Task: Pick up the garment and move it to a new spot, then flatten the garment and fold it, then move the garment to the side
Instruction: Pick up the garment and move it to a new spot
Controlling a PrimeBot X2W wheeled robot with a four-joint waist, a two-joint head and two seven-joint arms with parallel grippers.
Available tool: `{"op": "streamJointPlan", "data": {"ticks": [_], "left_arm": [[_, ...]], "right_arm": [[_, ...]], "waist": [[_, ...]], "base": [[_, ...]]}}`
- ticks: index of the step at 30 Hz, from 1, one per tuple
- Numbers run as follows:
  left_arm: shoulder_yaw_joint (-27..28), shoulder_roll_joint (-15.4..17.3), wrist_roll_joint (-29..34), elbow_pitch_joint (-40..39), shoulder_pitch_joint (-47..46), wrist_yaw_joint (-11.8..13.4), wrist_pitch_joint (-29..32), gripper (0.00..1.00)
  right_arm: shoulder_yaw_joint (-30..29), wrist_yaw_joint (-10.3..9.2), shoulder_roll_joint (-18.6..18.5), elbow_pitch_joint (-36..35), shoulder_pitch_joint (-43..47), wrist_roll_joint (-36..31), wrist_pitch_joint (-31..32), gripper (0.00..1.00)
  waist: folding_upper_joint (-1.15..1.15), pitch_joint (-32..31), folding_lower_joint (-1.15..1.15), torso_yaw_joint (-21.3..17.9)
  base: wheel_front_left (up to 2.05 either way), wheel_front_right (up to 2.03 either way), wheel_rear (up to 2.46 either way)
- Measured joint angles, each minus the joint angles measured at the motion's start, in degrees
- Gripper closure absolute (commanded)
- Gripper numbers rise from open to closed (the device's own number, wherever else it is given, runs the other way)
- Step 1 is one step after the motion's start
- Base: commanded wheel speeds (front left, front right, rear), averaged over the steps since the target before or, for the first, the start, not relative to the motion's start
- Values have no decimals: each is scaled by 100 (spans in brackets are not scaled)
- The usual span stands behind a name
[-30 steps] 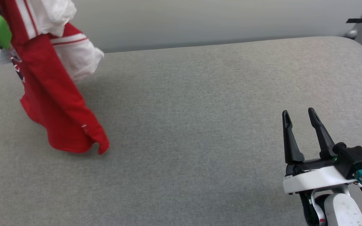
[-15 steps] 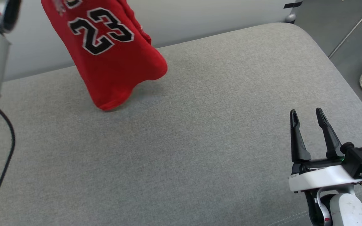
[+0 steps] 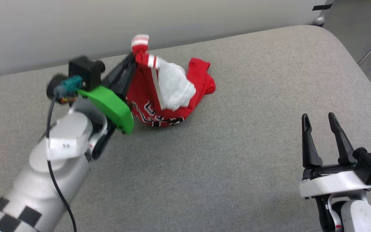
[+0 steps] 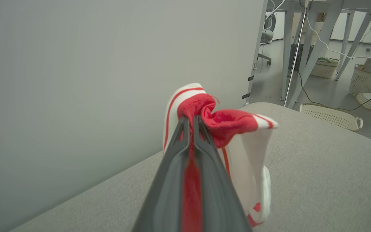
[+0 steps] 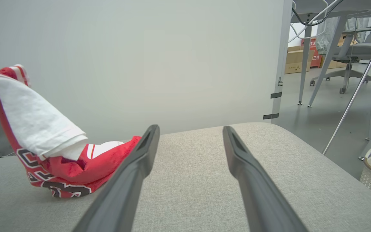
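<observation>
Left claw [image 4: 189,120] clamping garment [image 3: 201,79], crumpled red knit

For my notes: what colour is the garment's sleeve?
The garment's sleeve is white; clearest in the right wrist view.

The left gripper [image 4: 189,120] pinching the garment [image 4: 233,125]
Jaws closed on red-and-white striped trim; white fabric hangs toward the grey cushion [image 4: 317,167]; pale wall [image 4: 76,80] beyond; basket [image 4: 330,117] far off.

The garment [image 3: 167,96], a red jersey with a white sleeve and black lettering, lies crumpled near the far edge of the grey bench [image 3: 224,167]. Its red-white striped trim is held up, pinched in the left gripper [image 3: 134,59].
</observation>
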Motion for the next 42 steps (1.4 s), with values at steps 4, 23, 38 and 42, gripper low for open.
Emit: {"op": "streamJointPlan", "data": {"ticks": [4, 23, 38, 42], "left_arm": [[62, -120, -248, -94, 1013, 185, -31, 100], [-431, -859, -291, 577, 2824, 192, 44, 0], [1965, -867, 1491, -1839, 3645, 620, -58, 0], [2688, -1173, 2023, -2358, 4310, 603, -58, 0]], "right_arm": [[-3, 0, -1, 25, 13, -55, 0, 0], [15, 0, 2, 354, 154, -302, 0, 0], [37, 0, 2, 475, 538, -401, 0, 0], [51, 0, 3, 500, 611, -398, 0, 0]], "waist": [[0, -13, 0, 232], [0, -310, 0, 1269], [0, -839, 0, 1594], [0, -891, 0, 1608]], "base": [[0, 0, 0], [0, 0, 0], [0, 0, 0], [0, 0, 0]]}}
